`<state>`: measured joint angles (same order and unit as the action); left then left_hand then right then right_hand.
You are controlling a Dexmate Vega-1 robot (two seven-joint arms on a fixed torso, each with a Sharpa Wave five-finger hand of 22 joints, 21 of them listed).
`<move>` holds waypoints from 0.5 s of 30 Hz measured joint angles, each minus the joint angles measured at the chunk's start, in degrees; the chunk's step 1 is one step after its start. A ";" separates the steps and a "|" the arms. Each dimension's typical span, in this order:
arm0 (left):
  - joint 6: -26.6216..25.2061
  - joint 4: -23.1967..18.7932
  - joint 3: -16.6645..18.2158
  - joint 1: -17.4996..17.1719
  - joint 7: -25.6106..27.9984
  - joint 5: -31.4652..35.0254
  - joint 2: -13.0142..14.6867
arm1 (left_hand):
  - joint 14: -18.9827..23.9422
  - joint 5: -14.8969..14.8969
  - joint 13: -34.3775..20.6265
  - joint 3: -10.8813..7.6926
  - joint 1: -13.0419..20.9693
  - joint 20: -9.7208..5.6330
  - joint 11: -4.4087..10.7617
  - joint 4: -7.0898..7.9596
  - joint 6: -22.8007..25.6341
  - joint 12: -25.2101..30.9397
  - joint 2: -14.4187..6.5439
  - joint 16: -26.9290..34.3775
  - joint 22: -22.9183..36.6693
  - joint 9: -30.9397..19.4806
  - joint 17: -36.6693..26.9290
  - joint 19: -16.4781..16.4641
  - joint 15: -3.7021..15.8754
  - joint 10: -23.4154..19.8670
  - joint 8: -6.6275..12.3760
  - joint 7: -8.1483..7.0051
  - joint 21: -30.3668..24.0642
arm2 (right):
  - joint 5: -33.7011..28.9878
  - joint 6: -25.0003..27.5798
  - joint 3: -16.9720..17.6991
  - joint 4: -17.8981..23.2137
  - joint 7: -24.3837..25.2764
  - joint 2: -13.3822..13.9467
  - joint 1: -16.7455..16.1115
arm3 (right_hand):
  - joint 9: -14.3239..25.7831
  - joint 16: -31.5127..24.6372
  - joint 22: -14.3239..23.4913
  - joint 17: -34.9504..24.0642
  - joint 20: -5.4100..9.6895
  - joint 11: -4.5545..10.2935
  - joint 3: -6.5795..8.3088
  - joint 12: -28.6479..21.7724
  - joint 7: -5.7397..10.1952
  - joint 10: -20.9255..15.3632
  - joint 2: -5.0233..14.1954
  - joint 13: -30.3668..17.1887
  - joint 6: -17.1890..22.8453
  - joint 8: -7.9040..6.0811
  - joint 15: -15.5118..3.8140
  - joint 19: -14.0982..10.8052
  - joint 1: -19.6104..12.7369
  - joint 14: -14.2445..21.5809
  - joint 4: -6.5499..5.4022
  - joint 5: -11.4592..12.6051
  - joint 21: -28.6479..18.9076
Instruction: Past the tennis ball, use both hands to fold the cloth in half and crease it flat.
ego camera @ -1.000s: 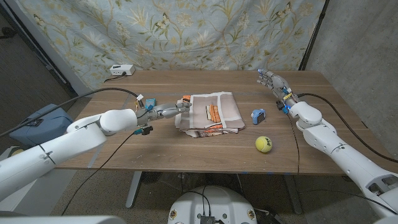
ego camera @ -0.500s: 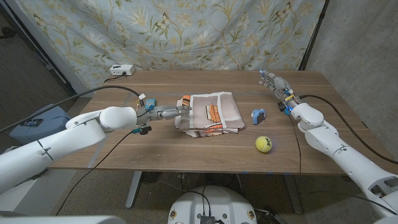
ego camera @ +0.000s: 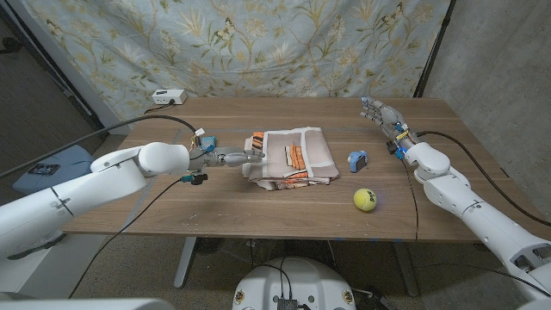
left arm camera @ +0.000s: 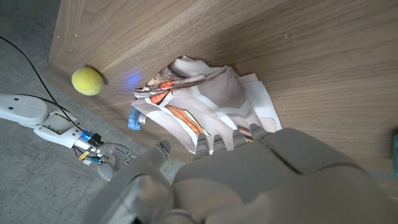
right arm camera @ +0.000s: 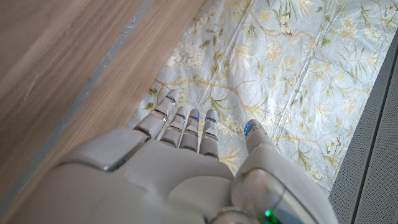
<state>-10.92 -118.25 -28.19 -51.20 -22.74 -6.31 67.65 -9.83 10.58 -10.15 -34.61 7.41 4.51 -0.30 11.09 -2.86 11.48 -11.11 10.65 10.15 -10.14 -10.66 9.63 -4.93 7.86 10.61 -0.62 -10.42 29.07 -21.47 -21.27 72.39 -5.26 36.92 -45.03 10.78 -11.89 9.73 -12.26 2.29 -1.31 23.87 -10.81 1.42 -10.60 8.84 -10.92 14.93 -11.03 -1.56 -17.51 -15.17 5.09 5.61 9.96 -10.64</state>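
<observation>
The patterned cloth [ego camera: 289, 157] lies folded and bunched at the table's middle, beyond the yellow tennis ball [ego camera: 365, 199]. My left hand [ego camera: 242, 156] reaches in from the left, its straight fingers at the cloth's left edge. In the left wrist view the fingertips [left arm camera: 219, 140] sit at the rim of the cloth [left arm camera: 214, 96] with nothing visibly pinched; the tennis ball [left arm camera: 87, 81] also shows there. My right hand [ego camera: 384, 114] hovers over the far right of the table, fingers spread and holding nothing, well apart from the cloth. The right wrist view shows this right hand [right arm camera: 186, 163] with its fingers pointing at the curtain.
A small blue object [ego camera: 357, 160] stands between the cloth and my right arm, just beyond the ball. A white box [ego camera: 166, 97] sits at the far left edge of the table [ego camera: 215, 207]. A flowered curtain hangs behind.
My left arm's elbow has swung up and toward the table while its hand stays at the cloth's edge. The right hand has drifted slightly to the right. The cloth has not moved.
</observation>
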 measured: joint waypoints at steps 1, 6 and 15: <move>-0.04 -0.04 -0.01 0.02 -0.04 0.01 0.06 | 0.00 0.00 0.00 -0.09 -0.11 0.00 0.00 0.09 0.00 0.00 -0.11 0.00 0.00 0.00 0.00 0.00 0.00 0.00 0.00 0.00 0.00 | -0.04 -0.01 0.00 -0.02 -0.01 0.00 0.02 | 0.00 0.00 0.00 0.00 0.17 0.00 0.00 0.00 0.00 0.00 0.00 0.00 0.00 0.00 0.00 0.17 0.00 0.00 0.00 0.00 0.00; -0.54 -0.39 -0.06 0.11 -0.48 0.06 0.39 | 0.00 0.00 0.00 -0.16 -0.56 0.00 -0.31 0.15 0.03 0.00 -0.10 0.00 0.00 0.00 0.00 0.00 0.00 -0.30 -0.01 -0.03 0.00 | -0.21 -0.04 0.00 -0.20 -0.04 0.02 0.21 | 0.00 0.00 -0.08 0.00 0.17 0.00 0.00 0.00 0.00 0.00 0.00 0.00 0.00 0.00 0.00 0.17 0.00 0.00 0.00 0.00 0.00; -1.78 -0.73 -0.45 0.70 -2.05 -0.04 0.79 | 0.00 0.00 0.00 -0.15 -1.24 0.00 -0.30 0.15 0.61 0.39 0.13 0.00 0.00 0.00 -0.01 0.00 0.01 -0.92 -0.02 0.00 0.00 | -0.48 -0.05 -0.10 -0.42 -0.04 0.09 0.49 | 0.00 0.00 -0.14 0.00 -0.04 0.00 0.00 0.00 0.00 0.00 0.00 0.00 0.00 0.00 0.31 0.38 0.00 -0.31 0.00 0.00 0.00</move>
<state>-12.69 -118.99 -28.64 -50.50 -24.79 -6.35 68.44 -9.83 10.59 -10.15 -34.77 6.17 4.51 -0.61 11.24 -2.25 11.87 -10.99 10.65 10.15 -10.14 -10.66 9.63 -4.92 6.94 10.59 -0.62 -10.42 28.59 -21.52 -21.37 71.98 -5.31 37.01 -44.54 10.78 -11.89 9.59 -12.27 2.25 -1.30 23.87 -10.81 1.42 -10.60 8.85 -10.93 14.93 -11.03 -1.25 -17.13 -15.17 4.78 5.61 9.96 -10.64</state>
